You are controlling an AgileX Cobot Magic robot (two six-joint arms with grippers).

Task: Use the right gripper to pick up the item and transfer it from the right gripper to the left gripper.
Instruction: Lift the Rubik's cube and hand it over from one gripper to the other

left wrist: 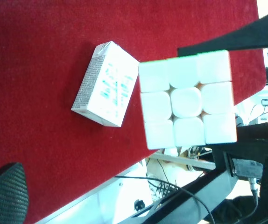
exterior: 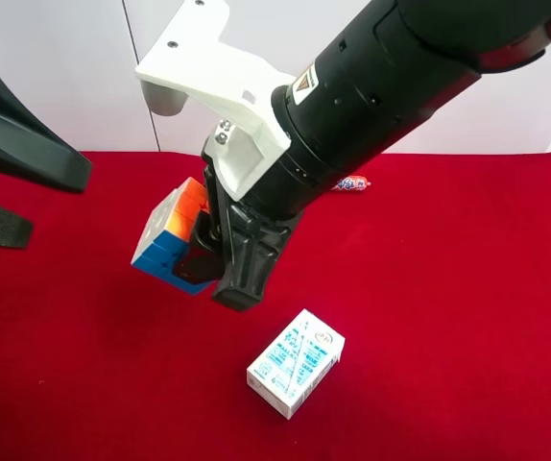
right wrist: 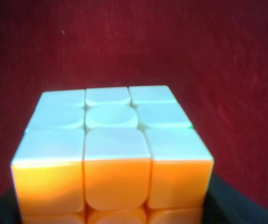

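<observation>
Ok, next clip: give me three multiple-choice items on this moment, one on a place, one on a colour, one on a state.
1. Where is the carton?
A. in a basket
B. on a plate
C. lying on the red cloth

2. Which colour is the cube face nearest the right wrist camera?
A. orange
B. green
C. purple

3. What is the right hand doing?
A. open and empty
B. shut on the cube, off the cloth
C. resting on the carton

Key:
1 C: the exterior high view shows the carton flat on the cloth, below the arm.
2 A: the right wrist view shows orange tiles closest to the lens.
3 B: the exterior high view shows the cube clamped and raised, with cloth visible beneath it.
</observation>
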